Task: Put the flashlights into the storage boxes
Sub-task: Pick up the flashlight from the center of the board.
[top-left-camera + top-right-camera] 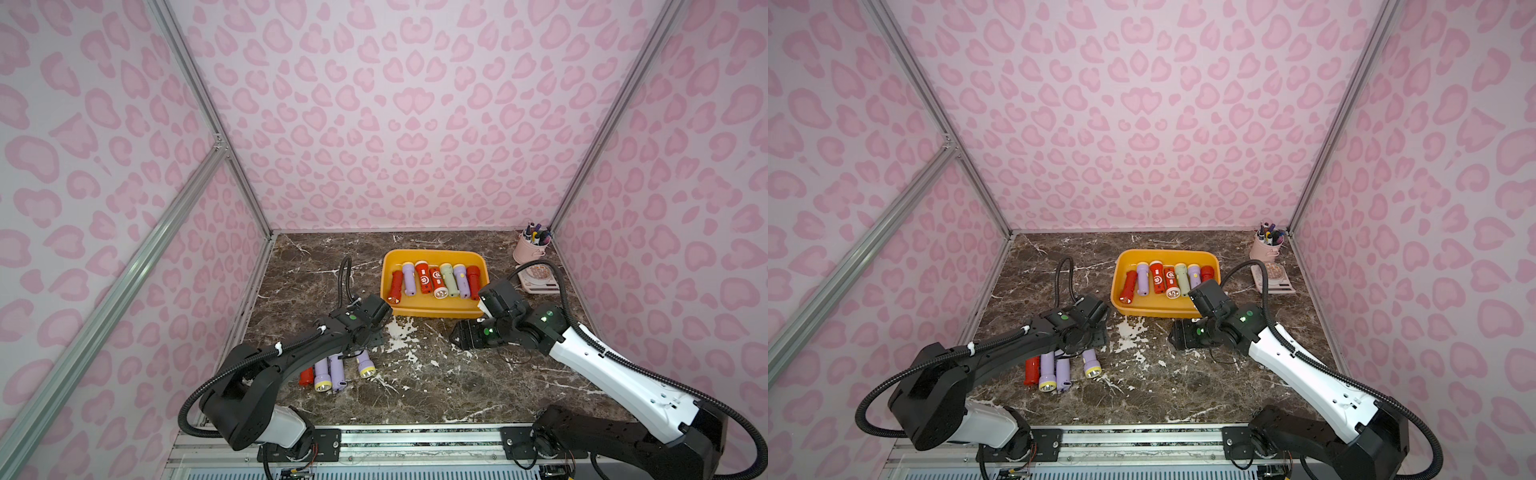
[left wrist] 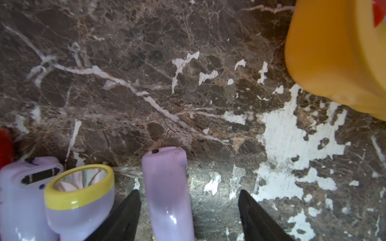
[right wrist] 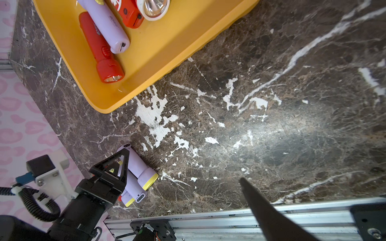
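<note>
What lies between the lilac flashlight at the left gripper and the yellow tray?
Nothing but bare marble tabletop, scuffed white in patches. The left wrist view shows that stretch from the lilac flashlight to the yellow tray.

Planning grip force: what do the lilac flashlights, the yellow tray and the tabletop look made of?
Lilac flashlights: glossy moulded plastic, judging by the highlights on the body. Yellow tray: smooth plastic, soft sheen, rounded corners. Tabletop: likely marble-print film on a white base; white patches show where it has flaked.
</note>
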You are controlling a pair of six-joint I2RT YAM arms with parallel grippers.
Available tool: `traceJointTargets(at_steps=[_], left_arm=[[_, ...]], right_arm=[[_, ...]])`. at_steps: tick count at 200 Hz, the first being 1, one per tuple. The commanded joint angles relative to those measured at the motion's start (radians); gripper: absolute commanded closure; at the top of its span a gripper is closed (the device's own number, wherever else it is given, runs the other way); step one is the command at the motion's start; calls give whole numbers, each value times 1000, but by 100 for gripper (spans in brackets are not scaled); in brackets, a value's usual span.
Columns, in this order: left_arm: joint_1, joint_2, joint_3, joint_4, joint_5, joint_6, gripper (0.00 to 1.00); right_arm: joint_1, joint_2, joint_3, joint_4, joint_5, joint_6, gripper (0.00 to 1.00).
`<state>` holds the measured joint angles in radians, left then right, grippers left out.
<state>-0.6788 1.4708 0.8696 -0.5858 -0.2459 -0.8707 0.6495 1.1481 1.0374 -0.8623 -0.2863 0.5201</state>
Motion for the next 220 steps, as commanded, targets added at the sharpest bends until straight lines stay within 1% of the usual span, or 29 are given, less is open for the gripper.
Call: traceJointTargets(at_steps=[1, 72, 114, 133, 145, 179, 196, 220], left_arm=[[2, 23, -7, 26, 16, -36, 26], [3, 93, -21, 68, 37, -49, 28], [3, 136, 23, 52, 22, -20, 42], [2, 144, 32, 51, 15, -11, 54], [3, 151, 33, 51, 13, -9, 57], [2, 167, 26, 57, 34, -6, 62], [2, 163, 26, 46, 40, -4, 63], [3, 144, 41, 16, 33, 7, 62]], right_arm=[[-21, -5, -3, -14, -6, -27, 25], [-86, 10, 16, -41, -43, -84, 25], [-103, 3, 25, -41, -53, -100, 25], [-109, -10, 8, -46, -58, -103, 25], [-112, -10, 4, -57, -60, -110, 25], [-121, 2, 21, -62, -78, -121, 25], [-121, 13, 33, -57, -102, -124, 25], [-122, 31, 43, -51, -104, -131, 25]])
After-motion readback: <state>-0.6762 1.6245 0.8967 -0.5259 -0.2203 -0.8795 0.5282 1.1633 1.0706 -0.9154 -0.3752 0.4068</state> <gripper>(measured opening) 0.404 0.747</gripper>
